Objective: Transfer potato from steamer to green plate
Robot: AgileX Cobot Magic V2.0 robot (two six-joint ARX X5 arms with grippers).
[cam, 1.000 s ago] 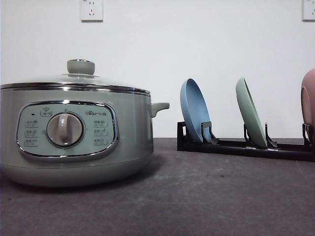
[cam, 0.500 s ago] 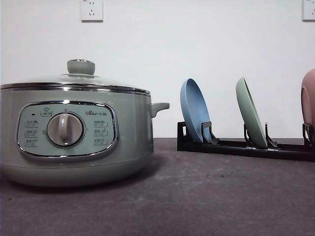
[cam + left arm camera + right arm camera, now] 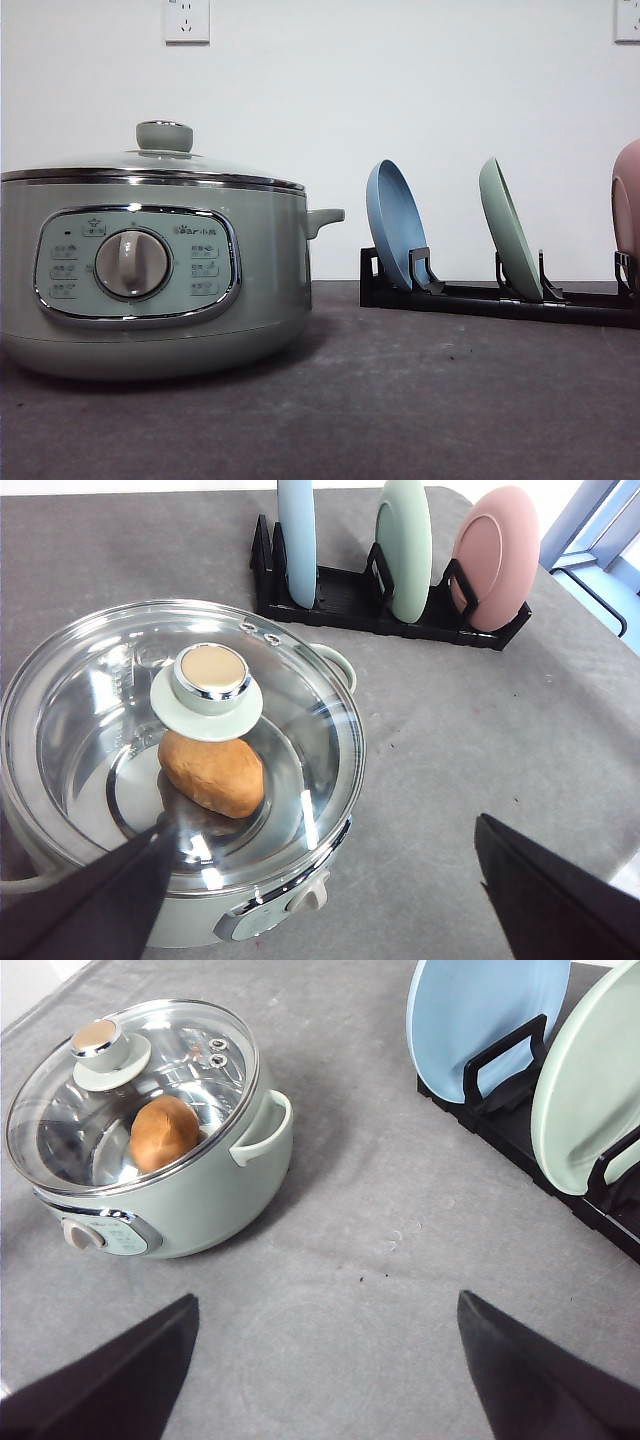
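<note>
Potato is sitting inside the steamer, under the glass lid w/ its green knob on top, so nothing is reaching it yet. Its long axis is lying slantwise across the pot floor, knob overlapping one end in the left wrist view.

Left gripper is hovering above the steamer's front edge, fingers spread wide & holding nothing; potato is lying just ahead of and below it. Right gripper is also spread wide & empty, hanging over bare table w/ steamer well off toward the robot's left. So left arm is looking the nearer one for lid & potato.

Green plate is standing on edge in the black rack, between the blue plate and pink plate, nearer the right arm
</note>
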